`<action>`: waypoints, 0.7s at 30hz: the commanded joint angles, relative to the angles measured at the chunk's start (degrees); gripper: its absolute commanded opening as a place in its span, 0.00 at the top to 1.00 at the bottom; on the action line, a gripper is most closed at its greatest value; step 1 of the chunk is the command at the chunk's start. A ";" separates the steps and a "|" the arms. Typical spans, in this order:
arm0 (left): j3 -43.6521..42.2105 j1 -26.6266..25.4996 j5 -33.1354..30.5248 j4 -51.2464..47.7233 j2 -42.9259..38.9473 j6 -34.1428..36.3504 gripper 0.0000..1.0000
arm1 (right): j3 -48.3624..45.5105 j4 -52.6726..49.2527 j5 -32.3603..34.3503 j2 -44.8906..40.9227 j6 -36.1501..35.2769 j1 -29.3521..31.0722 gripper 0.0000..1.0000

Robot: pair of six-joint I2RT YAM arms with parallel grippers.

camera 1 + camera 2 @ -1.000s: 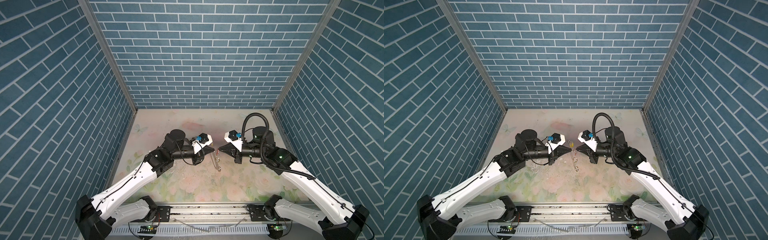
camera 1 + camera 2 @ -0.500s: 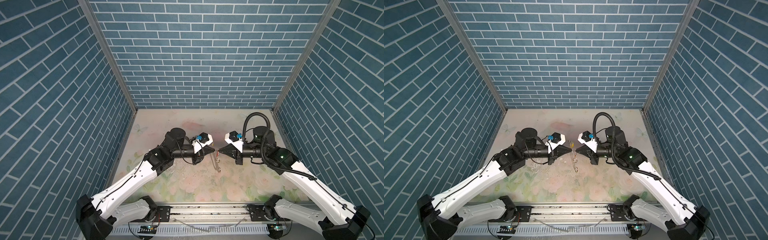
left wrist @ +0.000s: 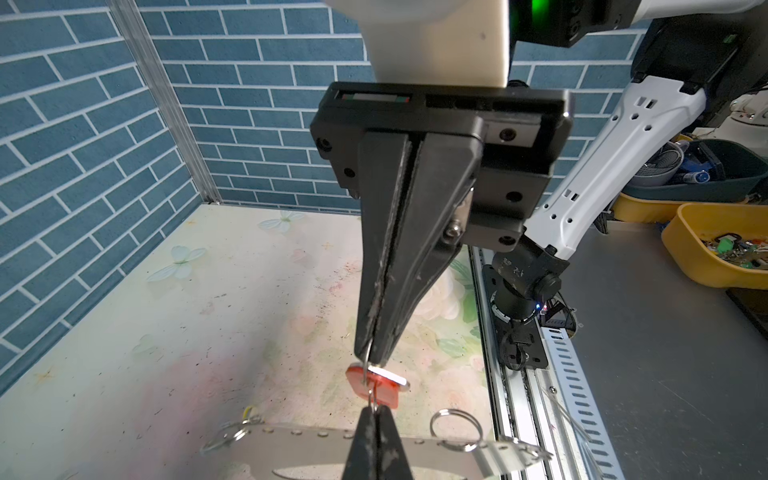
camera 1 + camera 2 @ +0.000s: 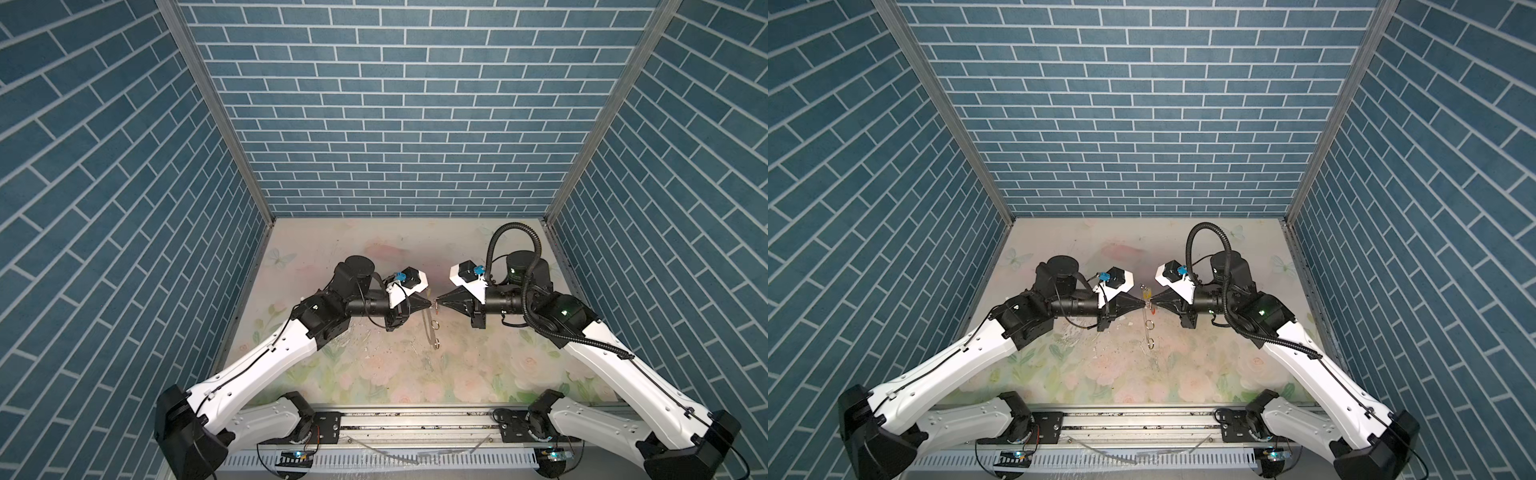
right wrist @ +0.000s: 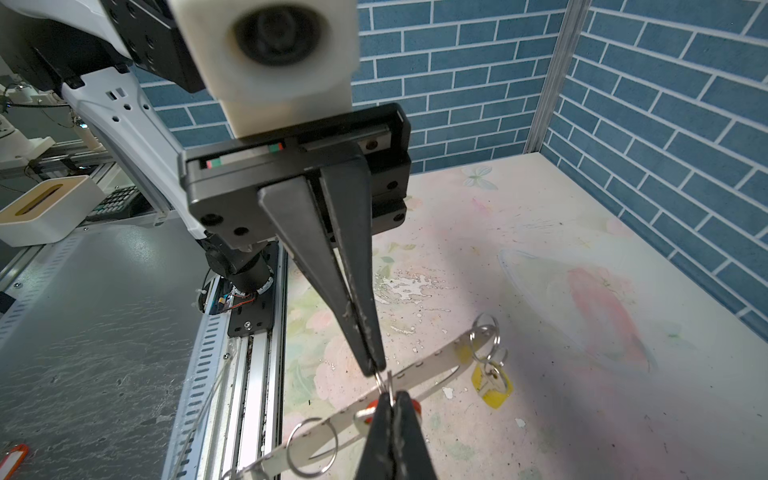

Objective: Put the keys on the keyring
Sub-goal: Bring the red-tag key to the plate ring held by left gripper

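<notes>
My left gripper (image 4: 430, 304) and right gripper (image 4: 441, 304) meet tip to tip above the middle of the table. Both are shut on one small silver ring (image 3: 368, 376). The key with the red tag (image 3: 384, 388) hangs on that ring between the tips. In the left wrist view my left gripper (image 3: 376, 409) pinches the ring from one side and the right gripper (image 3: 372, 360) from the other. At their tips hangs the keyring (image 5: 432, 361), a pale flat strap with rivets and silver rings. The key with the yellow tag (image 5: 494, 386) hangs on a ring at its far end.
The flowered table (image 4: 374, 374) is walled by blue brick on three sides. The arms' metal rail (image 4: 415, 419) runs along the front edge. Outside the cell are yellow bins (image 3: 706, 257), a white box (image 5: 45, 212) and a loose red tag (image 5: 12, 457).
Both grippers stay shut, tip to tip; the left tip has crept slightly toward the right one. The strap has shifted slightly.
</notes>
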 commanded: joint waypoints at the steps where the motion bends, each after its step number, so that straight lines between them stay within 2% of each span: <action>1: 1.22 0.23 1.12 0.19 -1.12 0.66 1.00 | 2.65 -1.17 -0.94 0.18 -3.34 -0.40 1.00; 21: 1.24 0.25 0.77 0.39 -1.32 0.81 1.00 | 3.78 -3.49 -3.93 1.41 -3.59 -0.36 1.00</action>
